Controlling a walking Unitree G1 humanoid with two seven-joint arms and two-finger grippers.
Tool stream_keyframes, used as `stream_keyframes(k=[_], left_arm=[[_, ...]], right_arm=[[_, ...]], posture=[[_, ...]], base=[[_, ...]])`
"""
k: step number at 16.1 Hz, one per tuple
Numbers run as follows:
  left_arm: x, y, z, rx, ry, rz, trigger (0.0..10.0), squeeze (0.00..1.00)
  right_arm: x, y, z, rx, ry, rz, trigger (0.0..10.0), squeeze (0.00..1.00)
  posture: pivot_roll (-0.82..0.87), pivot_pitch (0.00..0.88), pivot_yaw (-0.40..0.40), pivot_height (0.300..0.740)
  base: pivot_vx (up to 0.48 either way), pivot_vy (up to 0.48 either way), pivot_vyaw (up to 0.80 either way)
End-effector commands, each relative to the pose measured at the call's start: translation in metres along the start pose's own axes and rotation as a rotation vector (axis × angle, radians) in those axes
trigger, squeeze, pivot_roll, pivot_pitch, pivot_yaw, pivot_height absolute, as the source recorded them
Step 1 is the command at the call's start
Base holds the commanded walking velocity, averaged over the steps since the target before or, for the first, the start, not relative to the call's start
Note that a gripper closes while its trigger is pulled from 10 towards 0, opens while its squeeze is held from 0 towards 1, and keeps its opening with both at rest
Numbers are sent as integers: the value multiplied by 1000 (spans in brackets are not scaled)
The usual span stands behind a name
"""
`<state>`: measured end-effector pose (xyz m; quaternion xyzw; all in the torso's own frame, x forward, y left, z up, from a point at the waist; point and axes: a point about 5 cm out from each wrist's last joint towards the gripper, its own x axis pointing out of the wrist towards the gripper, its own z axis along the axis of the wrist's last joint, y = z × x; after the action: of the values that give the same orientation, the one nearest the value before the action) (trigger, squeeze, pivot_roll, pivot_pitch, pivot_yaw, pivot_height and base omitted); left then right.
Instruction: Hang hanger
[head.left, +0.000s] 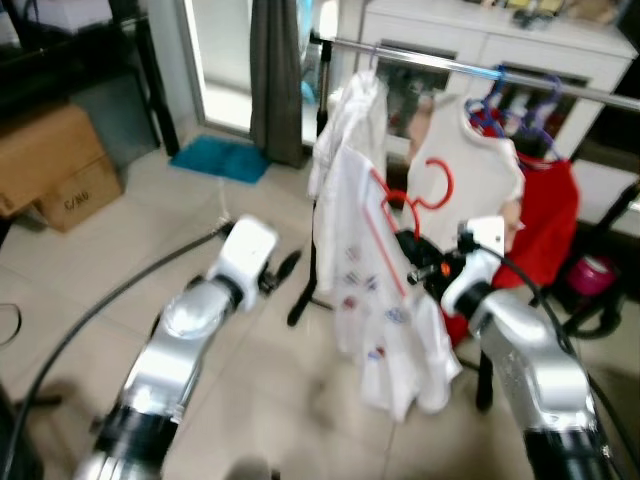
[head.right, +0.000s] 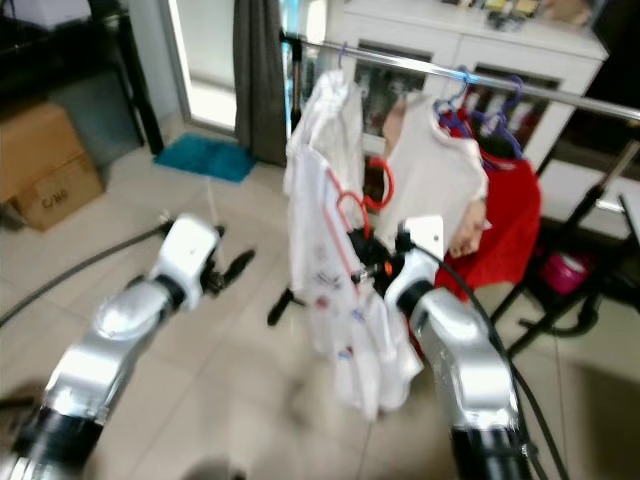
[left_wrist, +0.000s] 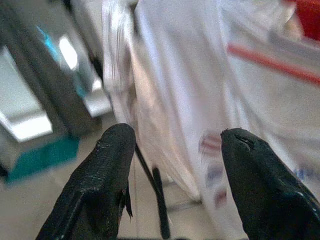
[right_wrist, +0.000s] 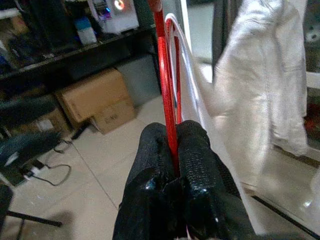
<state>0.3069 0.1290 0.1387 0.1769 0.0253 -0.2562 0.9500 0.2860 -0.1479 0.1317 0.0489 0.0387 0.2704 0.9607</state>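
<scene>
Setting: tiled floor (head.left: 90, 270), white cabinet behind a clothes rail (head.left: 440, 64).
Hanger: red hanger (head.left: 425, 195) carrying a white garment (head.left: 385, 300), pinched tight in the right gripper (head.left: 412, 252), hook rising above it, below the rail.
Step in hand: bringing the garment and left gripper together.
Next move: take hold of the garment with the left gripper.
Left gripper: (head.left: 285, 268) fingers spread, empty, beside the garment.
</scene>
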Motion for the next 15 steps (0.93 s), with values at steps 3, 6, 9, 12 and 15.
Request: stream_keyframes(k=[3, 6, 9, 12, 15], left_arm=[[14, 3, 8, 28, -16, 27, 10000, 1000], [24, 7, 19, 26, -81, 32, 10000, 0], [29, 6, 25, 51, -114, 49, 10000, 0], [31, 11, 27, 67, -138, 94, 9647, 0], [34, 18, 21, 31, -119, 142, 0, 0]], right_arm=[[7, 21, 14, 23, -35, 163, 0, 0], [9, 38, 15, 33, -26, 265, 0, 0], [8, 42, 15, 45, -22, 277, 0, 0], [7, 41, 15, 46, -17, 278, 0, 0], [5, 40, 19, 53, -28, 273, 0, 0]], posture=[[43, 0, -52, 740], [26, 0, -55, 740], [28, 0, -57, 740], [19, 0, -50, 740], [6, 0, -49, 740]], base=[[0, 0, 0], [0, 0, 0], [0, 0, 0], [0, 0, 0], [0, 0, 0]])
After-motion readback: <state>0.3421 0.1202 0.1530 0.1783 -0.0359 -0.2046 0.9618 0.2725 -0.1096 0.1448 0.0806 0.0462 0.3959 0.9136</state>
